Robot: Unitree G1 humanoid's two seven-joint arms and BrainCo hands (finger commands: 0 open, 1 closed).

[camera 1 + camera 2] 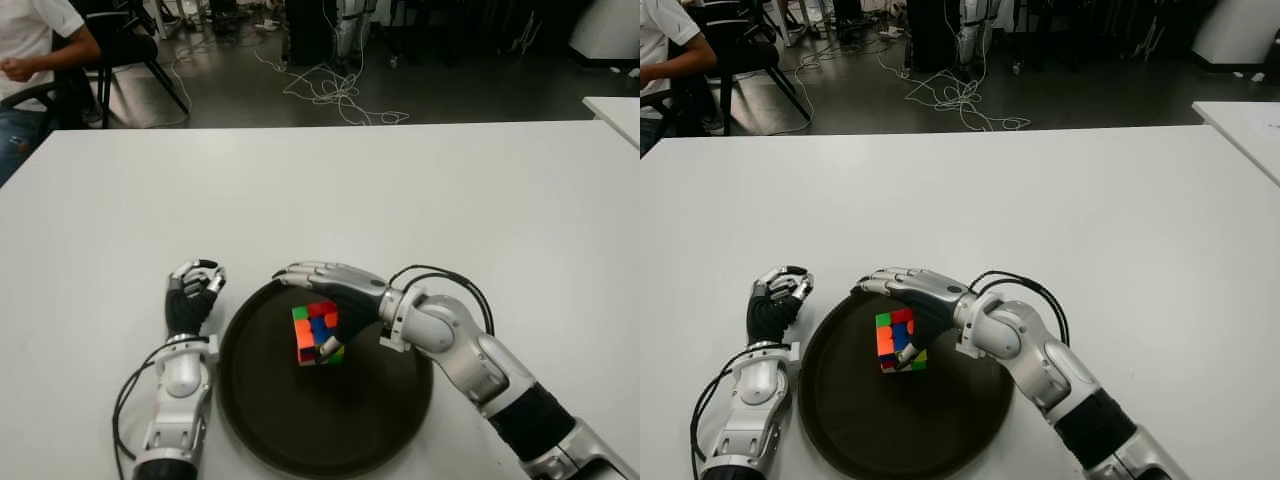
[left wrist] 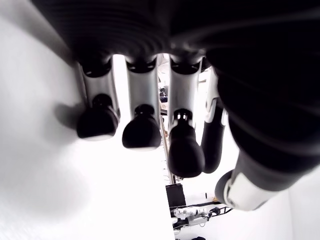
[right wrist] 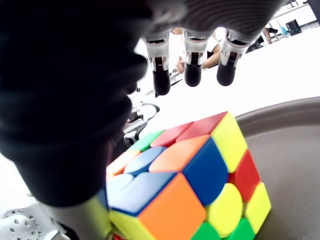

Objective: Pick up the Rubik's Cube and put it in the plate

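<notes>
The Rubik's Cube (image 1: 319, 333) sits inside the plate (image 1: 290, 430), toward its far half, directly under the right robot hand (image 1: 330, 285). That hand arches over the cube from the right side, its fingers (image 3: 192, 74) extended and fanned above the top face without touching it, while the thumb lies along the cube's near side; whether it presses the cube cannot be told, so the hand looks opened and not clamped. The cube is glossy plastic with rounded, pillowed tiles in orange, blue, yellow, red and green, standing slightly turned on the plate floor. The plate is round, dark brown and matte, with a low raised rim, lying near the desk's (image 1: 420, 190) front edge. The desk is smooth, white and flat. The left robot hand (image 1: 192, 292) shows just left of the plate's rim, fingers curled inward, holding nothing; its fingertips (image 2: 141, 132) are black rubbery pads on silver metal segments.
</notes>
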